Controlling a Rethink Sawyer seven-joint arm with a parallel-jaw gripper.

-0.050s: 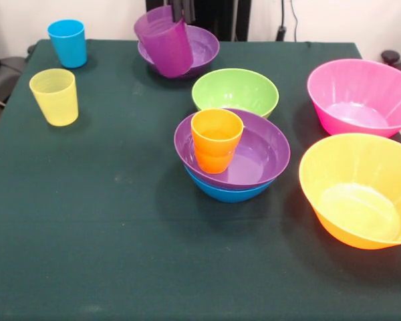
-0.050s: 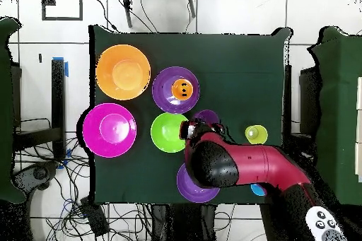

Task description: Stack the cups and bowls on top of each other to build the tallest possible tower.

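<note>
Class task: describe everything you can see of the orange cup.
The orange cup is a small tapered tumbler of glossy, slightly translucent plastic. It stands upright and empty, mouth up, inside the purple bowl, toward one side of it. That bowl nests in a blue bowl near the table's middle. Nothing else touches the cup.

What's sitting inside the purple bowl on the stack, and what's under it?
An orange cup stands upright inside the purple bowl. Beneath it a blue bowl shows only as a rim; whether anything lies inside that is hidden.
</note>
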